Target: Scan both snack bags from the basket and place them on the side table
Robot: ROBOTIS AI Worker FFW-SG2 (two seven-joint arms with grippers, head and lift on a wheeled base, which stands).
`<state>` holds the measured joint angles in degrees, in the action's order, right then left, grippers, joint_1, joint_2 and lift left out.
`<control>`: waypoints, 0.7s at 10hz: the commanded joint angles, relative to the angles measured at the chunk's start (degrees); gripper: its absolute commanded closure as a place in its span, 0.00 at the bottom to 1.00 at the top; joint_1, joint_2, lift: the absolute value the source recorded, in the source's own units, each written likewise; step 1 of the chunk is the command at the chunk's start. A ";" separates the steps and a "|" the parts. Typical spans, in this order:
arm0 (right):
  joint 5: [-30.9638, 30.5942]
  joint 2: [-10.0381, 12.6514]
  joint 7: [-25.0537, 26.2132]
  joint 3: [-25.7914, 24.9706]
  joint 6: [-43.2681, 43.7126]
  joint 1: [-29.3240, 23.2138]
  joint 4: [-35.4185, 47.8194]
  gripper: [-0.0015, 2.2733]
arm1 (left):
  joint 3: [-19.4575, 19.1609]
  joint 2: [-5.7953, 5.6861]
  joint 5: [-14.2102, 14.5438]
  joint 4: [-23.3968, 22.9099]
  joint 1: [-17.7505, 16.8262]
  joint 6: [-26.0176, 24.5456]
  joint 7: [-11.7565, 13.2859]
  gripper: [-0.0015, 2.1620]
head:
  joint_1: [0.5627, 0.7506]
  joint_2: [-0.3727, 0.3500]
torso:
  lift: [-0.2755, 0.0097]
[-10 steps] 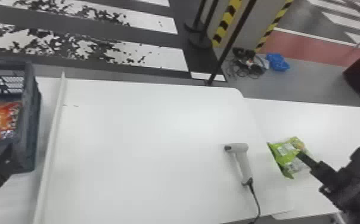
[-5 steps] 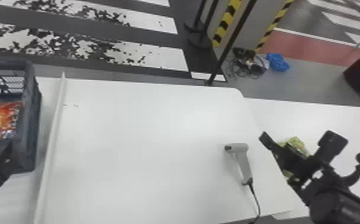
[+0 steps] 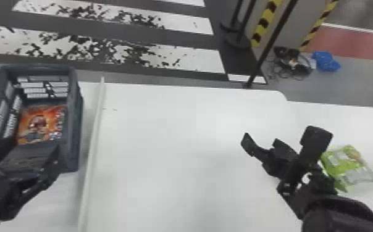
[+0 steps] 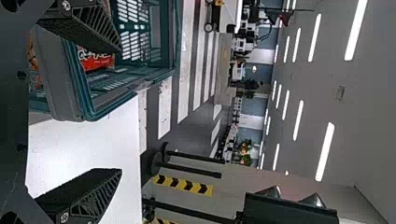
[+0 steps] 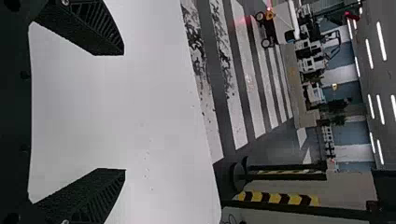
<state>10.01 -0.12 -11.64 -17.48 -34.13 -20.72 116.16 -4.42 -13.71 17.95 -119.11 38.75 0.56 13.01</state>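
Snack bag, green, with a paler, shiny stretch toward one end; crinkled, lying on the side table, just right of the right gripper, partly hidden by its arm. Snack bag, orange-red, printed front up; lying inside the basket, ahead of the left gripper. Basket: dark, slotted walls, upright, open-topped, near the left gripper.
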 commanded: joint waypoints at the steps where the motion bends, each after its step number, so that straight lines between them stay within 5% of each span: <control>1: -2.81 0.17 0.91 6.06 6.04 -1.86 0.12 0.01 | 0.29 0.08 -0.29 -0.16 0.00 0.00 0.00 0.04 | 0.70 0.33 | 0.70; 7: -9.66 0.17 11.81 22.05 32.93 -7.14 -6.12 0.01 | 0.64 0.35 -0.99 -0.16 -0.08 -0.35 0.00 0.04 | 0.70 0.56 | 0.70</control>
<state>0.50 0.00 0.16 3.43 -4.36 -27.59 111.15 -3.78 -13.39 17.01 -119.22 38.67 0.21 13.01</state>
